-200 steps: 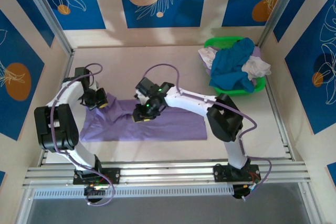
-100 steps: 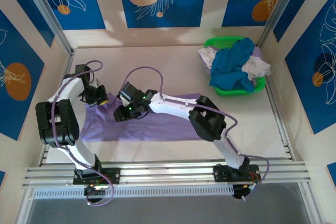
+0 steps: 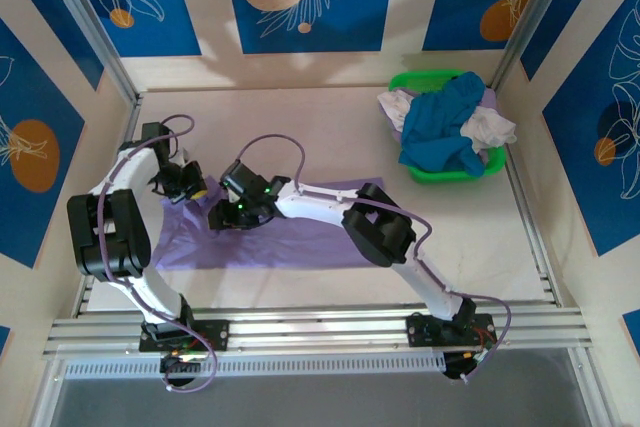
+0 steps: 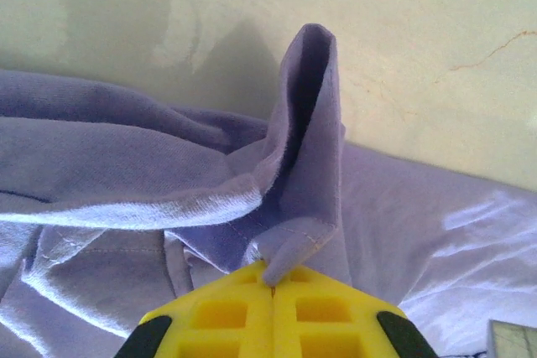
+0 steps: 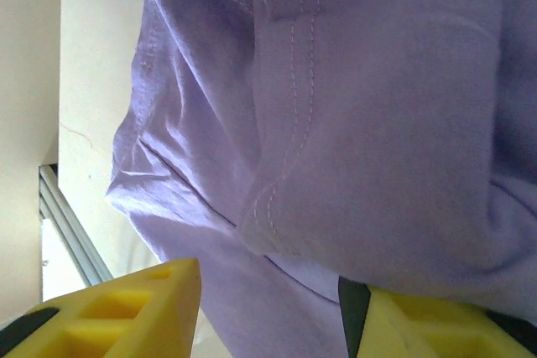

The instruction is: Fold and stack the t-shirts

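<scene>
On the desk (image 3: 330, 127), left of centre, the lavender t-shirt (image 3: 300, 242) lies spread. Left gripper (image 4: 270, 287) pressed together, pinching a raised fold at its far-left corner. Right gripper (image 5: 268, 291) just beside, fingers apart over the cloth. Teal t-shirt (image 3: 445, 127) heaped in the green basket (image 3: 455, 176), far right.

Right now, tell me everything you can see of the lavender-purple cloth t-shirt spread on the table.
The lavender-purple t-shirt, soft knit cloth, lies mostly flat on the pale table as a long strip running left to right. Stitched hems show up close. Its left end is rumpled: the left gripper is shut on a raised fold there, and the right gripper, open, straddles cloth beside it.
</scene>
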